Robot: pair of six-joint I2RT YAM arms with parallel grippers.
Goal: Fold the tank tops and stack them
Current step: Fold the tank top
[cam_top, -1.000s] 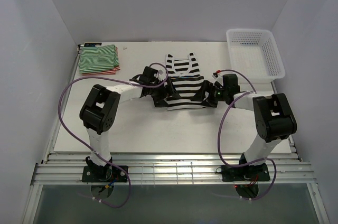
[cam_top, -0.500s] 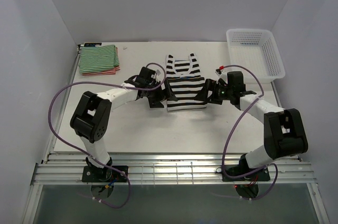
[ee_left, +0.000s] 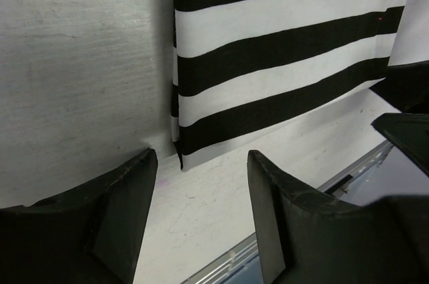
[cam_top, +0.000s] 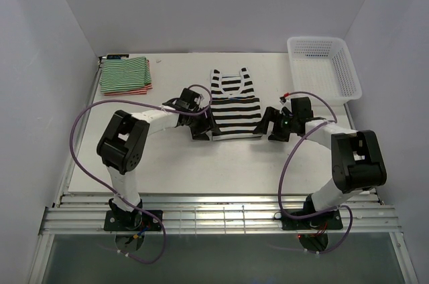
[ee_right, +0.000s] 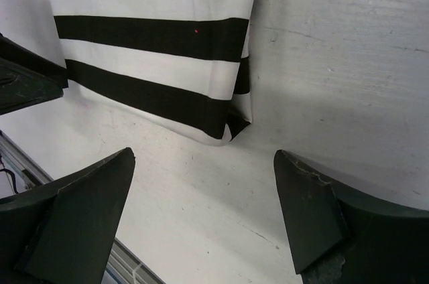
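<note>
The striped top (cam_top: 234, 104) lies flat at mid-frame on the bench (cam_top: 201, 167). Soft, light and limp, it probably wants pinching at its lower corners. The left gripper (ee_left: 201, 163) and right gripper (ee_right: 204, 160) sit just off those corners, jaws apart and empty.

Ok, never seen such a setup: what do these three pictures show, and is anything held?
Two robot arms are bolted at the near edge of the table. One picture looks down from above; the close-ups come from wrist cameras, the dark wedges being each arm's own fingers. A black-and-white striped top lies mid-table, a folded green striped top on a red one far left, a white basket far right. The left gripper and right gripper stand open by the top's lower corners, holding nothing.
</note>
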